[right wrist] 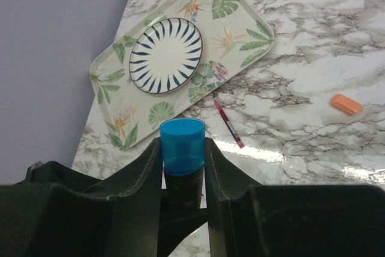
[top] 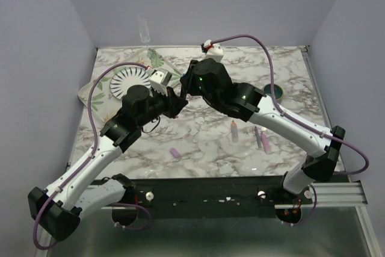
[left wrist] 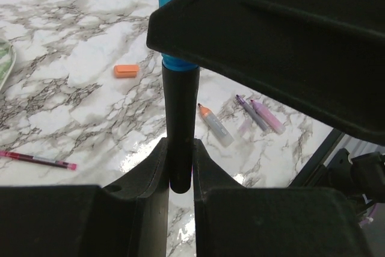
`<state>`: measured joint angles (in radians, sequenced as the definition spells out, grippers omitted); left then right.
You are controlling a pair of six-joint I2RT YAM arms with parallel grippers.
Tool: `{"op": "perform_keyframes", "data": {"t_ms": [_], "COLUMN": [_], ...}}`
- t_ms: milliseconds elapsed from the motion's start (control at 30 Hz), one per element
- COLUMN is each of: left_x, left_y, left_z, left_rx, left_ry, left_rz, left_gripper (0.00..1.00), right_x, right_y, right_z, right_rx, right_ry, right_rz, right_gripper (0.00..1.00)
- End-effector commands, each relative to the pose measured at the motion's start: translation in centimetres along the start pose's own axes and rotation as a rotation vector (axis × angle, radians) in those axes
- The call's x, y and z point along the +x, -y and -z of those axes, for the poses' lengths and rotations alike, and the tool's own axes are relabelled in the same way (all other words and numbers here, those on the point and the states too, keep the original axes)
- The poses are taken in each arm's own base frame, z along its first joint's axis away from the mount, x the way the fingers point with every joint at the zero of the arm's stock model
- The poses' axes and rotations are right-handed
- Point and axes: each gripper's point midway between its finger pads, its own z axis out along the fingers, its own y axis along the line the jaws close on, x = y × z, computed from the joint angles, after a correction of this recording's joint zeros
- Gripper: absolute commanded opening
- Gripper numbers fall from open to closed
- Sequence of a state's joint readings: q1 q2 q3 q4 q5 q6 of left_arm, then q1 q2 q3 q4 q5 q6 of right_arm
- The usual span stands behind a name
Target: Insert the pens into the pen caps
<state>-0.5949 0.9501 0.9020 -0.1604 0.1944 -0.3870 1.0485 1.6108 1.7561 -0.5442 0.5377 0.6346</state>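
A black pen (left wrist: 180,118) stands between the fingers of my left gripper (left wrist: 180,148), which is shut on its lower end. The blue cap (right wrist: 182,145) sits over the pen's other end, and my right gripper (right wrist: 182,142) is shut on that cap. In the top view the two grippers meet above the table's middle, left gripper (top: 176,102) against right gripper (top: 187,85). On the table lie an orange cap (left wrist: 126,71), a grey marker with an orange tip (left wrist: 215,126), a pink-purple marker (left wrist: 267,117), a light purple cap (top: 175,152) and a thin red pen (right wrist: 227,123).
A leaf-patterned tray (right wrist: 240,34) with a striped plate (right wrist: 166,55) lies at the back left. A round teal thing lies at the right behind my right arm. Walls close the table at the back and on both sides.
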Motion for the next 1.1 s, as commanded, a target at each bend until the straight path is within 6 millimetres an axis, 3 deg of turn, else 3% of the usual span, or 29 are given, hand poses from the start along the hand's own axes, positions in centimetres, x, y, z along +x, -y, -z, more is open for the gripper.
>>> {"op": "perform_keyframes", "data": {"t_ms": [0,67,167,200,567,867,1067], "left_x": [-6.6,-7.3,-7.5,-7.5,-9.1,-9.5,-10.2], "left_y": [0.2,0.2,0.6,0.8,1.7,1.8,2.6], "left_z": [0.6,0.6,0.3,0.2,1.1,2.0,2.6], "left_rx": [-0.032,-0.032,-0.008,0.001,0.043,0.043,0.077], "left_ry": [0.236,0.264,0.271,0.271,0.358,0.379,0.406], "left_rz": [-0.002,0.004,0.002,0.006,-0.018,-0.054,-0.073], "left_gripper": [0.00,0.00,0.00,0.00,0.00,0.00,0.00], "right_x": [5.5,6.0,6.9,6.4,8.1,10.9,10.0], "right_y": [1.4,1.5,0.5,-0.3,-0.7,1.0,1.4], "right_z": [-0.1,-0.2,0.1,0.0,1.0,1.9,2.4], "right_rx": [0.051,0.065,-0.007,-0.047,-0.100,-0.157,-0.158], "right_ry": [-0.133,-0.141,-0.155,-0.128,-0.179,-0.201,-0.184], "right_rz": [0.072,0.076,0.100,0.097,0.081,0.170,0.224], "right_gripper": [0.01,0.01,0.01,0.01,0.01,0.01,0.01]}}
